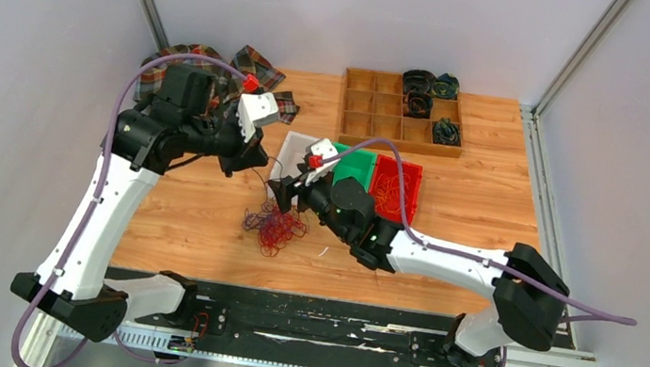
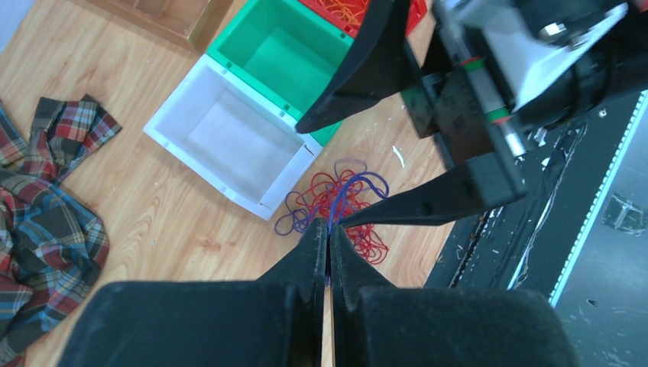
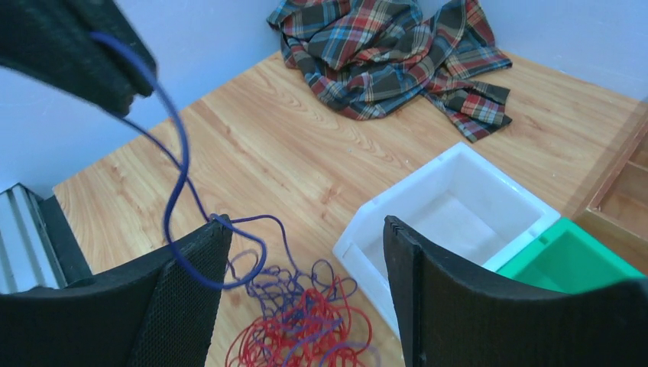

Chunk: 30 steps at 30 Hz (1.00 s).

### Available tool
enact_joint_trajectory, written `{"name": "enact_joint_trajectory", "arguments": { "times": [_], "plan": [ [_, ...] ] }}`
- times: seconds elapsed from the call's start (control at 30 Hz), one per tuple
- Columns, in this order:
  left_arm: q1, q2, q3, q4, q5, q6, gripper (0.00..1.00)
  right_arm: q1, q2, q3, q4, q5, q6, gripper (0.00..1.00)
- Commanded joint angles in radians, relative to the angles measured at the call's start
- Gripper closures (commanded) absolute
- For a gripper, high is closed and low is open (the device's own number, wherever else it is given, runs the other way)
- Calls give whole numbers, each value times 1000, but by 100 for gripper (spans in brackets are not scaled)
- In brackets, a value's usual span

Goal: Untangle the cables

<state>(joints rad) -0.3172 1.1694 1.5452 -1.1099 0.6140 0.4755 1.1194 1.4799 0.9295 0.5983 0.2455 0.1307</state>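
Left wrist view puts my left gripper point(image 2: 328, 238) first: its jaws are pressed together on one purple cable point(image 3: 182, 160), holding it lifted above the table point(image 3: 290, 138). From that pinch the strand hangs in a slack wave, passes the inner face of one finger point(image 3: 195, 267) of my right gripper point(image 3: 306, 229), then runs back into the tangle point(image 1: 276, 226). My right jaws stand wide, with nothing between them but that passing strand. Whether it touches the pad or only crosses in front, I cannot tell. The tangle lies on the wood just beside the white bin point(image 3: 458, 222), red loops knotted through purple ones.

These wires look light, thin and limp, with some spring in the curls. I judge they will slip through a loose pinch, and will drag the whole knot along if pulled hard. The best hold for my right jaws is probably low on the purple strand, close to where it enters the knot, or on the red mass to pin it, so the lifted length can be drawn free slowly.
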Motion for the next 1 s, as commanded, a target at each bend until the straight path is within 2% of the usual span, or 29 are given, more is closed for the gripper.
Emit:
{"name": "enact_joint_trajectory", "arguments": {
  "times": [0.0, 0.23, 0.53, 0.8, 0.97],
  "plan": [
    [-13, -13, 61, -50, 10, -17, 100, 14, 55, 78, 98, 38, -16, 28],
    [-13, -12, 176, -75, -20, 10, 99, 14, 132, 138, 106, 47, -8, 28],
    [-14, 29, 400, -75, -47, 34, 100, 14, 170, 112, 118, 9, 41, 29],
    [-14, 57, 545, -75, -110, 123, 100, 13, 30, -25, 100, 47, 46, 28],
    [-13, 48, 521, -74, -104, 126, 100, 15, -112, -138, 132, 4, 69, 28]
  ]
}}
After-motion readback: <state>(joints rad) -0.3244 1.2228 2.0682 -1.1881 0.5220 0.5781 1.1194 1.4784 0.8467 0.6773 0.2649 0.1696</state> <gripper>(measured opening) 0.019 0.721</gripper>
